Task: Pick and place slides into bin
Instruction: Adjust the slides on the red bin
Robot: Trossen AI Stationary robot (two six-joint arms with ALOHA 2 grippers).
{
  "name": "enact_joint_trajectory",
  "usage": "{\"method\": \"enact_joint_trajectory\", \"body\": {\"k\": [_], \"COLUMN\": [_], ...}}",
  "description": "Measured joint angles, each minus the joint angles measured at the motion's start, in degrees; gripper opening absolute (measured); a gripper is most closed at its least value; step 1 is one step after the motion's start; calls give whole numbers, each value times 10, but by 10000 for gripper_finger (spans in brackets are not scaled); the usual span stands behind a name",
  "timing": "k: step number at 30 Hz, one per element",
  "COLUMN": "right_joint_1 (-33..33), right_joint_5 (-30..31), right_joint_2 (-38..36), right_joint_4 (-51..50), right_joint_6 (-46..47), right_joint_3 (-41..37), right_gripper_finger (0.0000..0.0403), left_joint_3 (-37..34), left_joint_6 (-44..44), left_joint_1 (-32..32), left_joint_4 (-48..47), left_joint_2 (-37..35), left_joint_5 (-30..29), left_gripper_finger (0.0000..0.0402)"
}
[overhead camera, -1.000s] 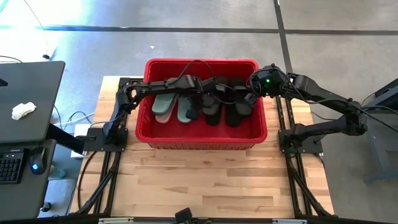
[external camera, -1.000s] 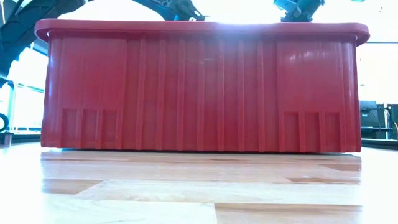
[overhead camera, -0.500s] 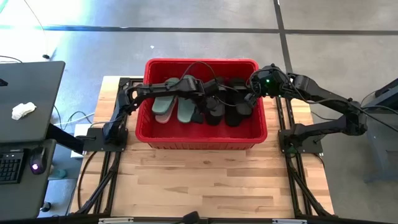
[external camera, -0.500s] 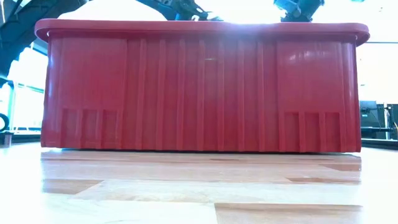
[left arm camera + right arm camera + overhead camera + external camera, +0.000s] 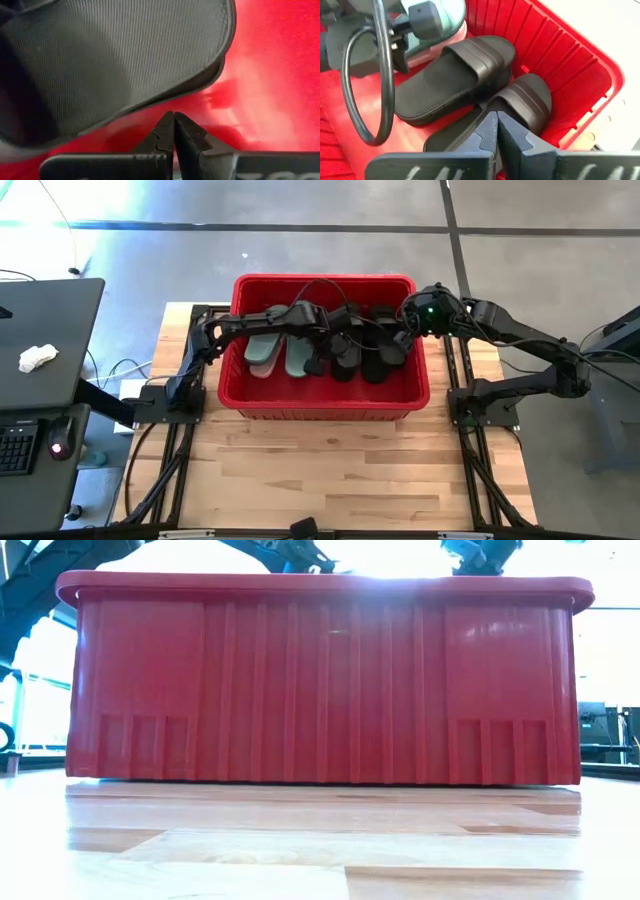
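The red bin (image 5: 325,280) stands on the wooden table and fills the low view (image 5: 320,690). Inside lie two sage-green slides (image 5: 268,352) at the left and several black slides (image 5: 383,358) at the middle and right. A pink slide shows under a green one. My left gripper (image 5: 322,364) is shut and low in the bin between the green and black slides. Its tips (image 5: 173,120) are just short of a black slide's sole edge (image 5: 150,100). My right gripper (image 5: 398,345) is shut over the bin's right end, above a black slide (image 5: 520,102). My right gripper's shut tips stand over a black slide's end (image 5: 470,127), pointing down into the bin. They do not touch it.
The bin's walls enclose my left gripper. A second black slide (image 5: 455,80) lies beside the one under my right gripper. My left arm's cable loop (image 5: 380,75) hangs in front of the right wrist camera. Bare wood lies toward the table's near edge (image 5: 330,470).
My left gripper has moved a little toward the bin's near wall at the same height. My right arm has kept still.
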Motion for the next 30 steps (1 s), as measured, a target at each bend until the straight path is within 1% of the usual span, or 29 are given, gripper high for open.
{"method": "enact_joint_trajectory", "body": {"k": [4,9,13,15,17,19,23,28,30], "right_joint_1": [0,0,0,0,-3,-15,-48,-84,-96], "right_joint_5": [-2,-55,-101,-100,-87,-84,-88,-90,-103], "right_joint_2": [0,12,60,88,111,132,167,176,172], "right_joint_4": [-15,-41,-66,-77,-71,-43,-22,-13,1], "right_joint_6": [5,5,-17,-38,-58,-70,-77,-111,-122], "right_joint_3": [0,0,0,0,0,0,0,0,0], "right_gripper_finger": [0,0,0,0,0,0,0,0,0], "left_joint_3": [17,39,46,46,46,46,46,46,46], "left_joint_6": [2,2,5,6,6,6,-8,-14,-13], "left_joint_1": [0,0,0,0,0,3,12,26,32], "left_joint_4": [-19,-37,-37,-38,-38,-36,-60,-91,-108], "left_joint_2": [0,0,0,0,0,0,-7,-19,-22], "left_joint_5": [-1,-1,-1,-6,-17,-29,-28,-28,-27], "left_gripper_finger": [1,1,3,2,1,1,1,2,1]}}
